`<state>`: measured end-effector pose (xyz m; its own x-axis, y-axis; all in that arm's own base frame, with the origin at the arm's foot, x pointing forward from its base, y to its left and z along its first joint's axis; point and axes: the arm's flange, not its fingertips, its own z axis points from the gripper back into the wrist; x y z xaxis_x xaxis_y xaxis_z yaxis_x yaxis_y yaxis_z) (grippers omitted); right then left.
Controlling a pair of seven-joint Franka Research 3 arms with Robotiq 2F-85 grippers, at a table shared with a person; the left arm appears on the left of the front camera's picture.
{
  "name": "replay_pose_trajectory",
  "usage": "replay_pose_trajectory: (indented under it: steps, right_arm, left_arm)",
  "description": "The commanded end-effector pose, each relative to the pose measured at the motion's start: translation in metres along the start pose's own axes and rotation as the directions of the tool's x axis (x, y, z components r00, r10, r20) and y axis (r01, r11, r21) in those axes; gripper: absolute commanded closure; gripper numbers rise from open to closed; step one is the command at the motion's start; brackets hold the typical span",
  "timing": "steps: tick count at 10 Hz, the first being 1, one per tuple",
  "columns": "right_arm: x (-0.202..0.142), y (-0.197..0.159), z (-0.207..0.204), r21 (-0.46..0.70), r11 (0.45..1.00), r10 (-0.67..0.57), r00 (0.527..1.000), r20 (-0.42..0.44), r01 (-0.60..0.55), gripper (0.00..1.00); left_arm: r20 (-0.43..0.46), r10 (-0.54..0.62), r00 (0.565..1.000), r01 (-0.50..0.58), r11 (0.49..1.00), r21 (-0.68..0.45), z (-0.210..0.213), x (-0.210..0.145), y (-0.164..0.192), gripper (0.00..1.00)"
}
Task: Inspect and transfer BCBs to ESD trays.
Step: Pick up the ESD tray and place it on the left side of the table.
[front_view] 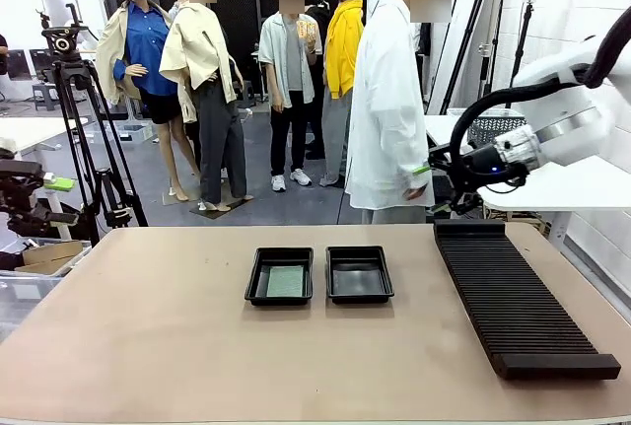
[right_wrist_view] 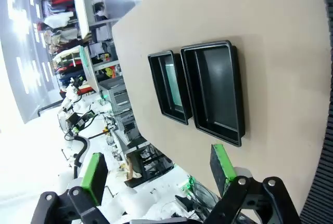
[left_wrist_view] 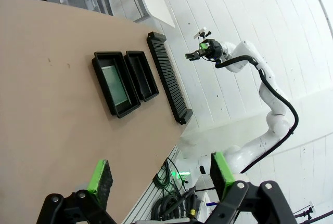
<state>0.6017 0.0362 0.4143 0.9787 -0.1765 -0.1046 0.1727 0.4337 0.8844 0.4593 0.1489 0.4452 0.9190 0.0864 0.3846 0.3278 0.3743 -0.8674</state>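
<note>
you've got one bcb (front_view: 285,281) to look at: a thin flat pale-green rectangle lying flat on the floor of the left tray (front_view: 253,277). it's a bit smaller than the floor, so a black margin shows all round it. surface detail is too small to read. from the left wrist camera the same board (left_wrist_view: 115,82) looks grey-green with a light sheen. from the right wrist camera it's (right_wrist_view: 173,83) a pale green strip, partly hidden by the tray wall. the right tray (front_view: 360,279) sits just beside the first, long sides almost touching, with its floor bare glossy black. both trays are shallow and black with flared rims, sitting mid-table (front_view: 148,336). the long ribbed black rack (front_view: 513,297) runs along the robot's right side of the table, well apart from the trays. left gripper (left_wrist_view: 161,174): jaws wide apart, green pads (left_wrist_view: 99,176) facing each other, gripping nothing. it's raised off the table's left side, looking across at the trays. right gripper (right_wrist_view: 156,169): jaws also wide apart, gripping nothing. it's held up in the air past the far end of the rack, near the person in the white coat (front_view: 386,119) standing at the far edge. neither gripper is touching a tray or the board.
</note>
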Motion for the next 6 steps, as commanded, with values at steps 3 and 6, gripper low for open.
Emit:
replay_pose_trajectory:
  steps: [3,6]
  right_arm:
    - [0.0,-0.046,0.03,0.111,0.987,0.119,0.992,-0.049,-0.113,0.0]
    - [0.009,-0.068,0.048,0.17,0.98,0.11,0.993,-0.043,-0.101,0.0]
  left_arm:
    - [-0.096,0.022,0.995,-0.015,0.997,0.075,-0.049,-0.012,-0.046,0.0]
    - [-0.179,-0.03,0.983,0.061,0.983,0.172,-0.101,-0.027,-0.085,0.0]
